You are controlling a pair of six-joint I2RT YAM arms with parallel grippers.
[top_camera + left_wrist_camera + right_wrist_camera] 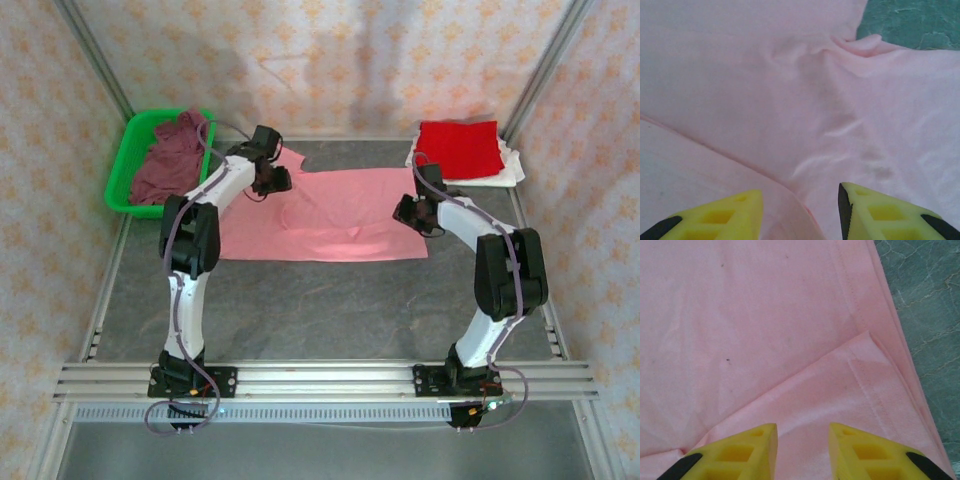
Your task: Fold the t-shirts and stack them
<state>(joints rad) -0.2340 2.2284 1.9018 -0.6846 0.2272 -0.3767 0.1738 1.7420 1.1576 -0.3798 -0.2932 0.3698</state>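
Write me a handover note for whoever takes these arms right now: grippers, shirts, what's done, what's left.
Left gripper: open, low over the left end of the pink shirt, holding nothing.
Right gripper: open, low over the shirt's right end, where a flap lies folded over.
Pink shirt: spread mid-table.
Red shirt: folded, on the white shirt, far right corner.
Maroon shirt: bunched in the green basket, far left.
Done: red and white stacked.
Left: fold and stack pink, then maroon.
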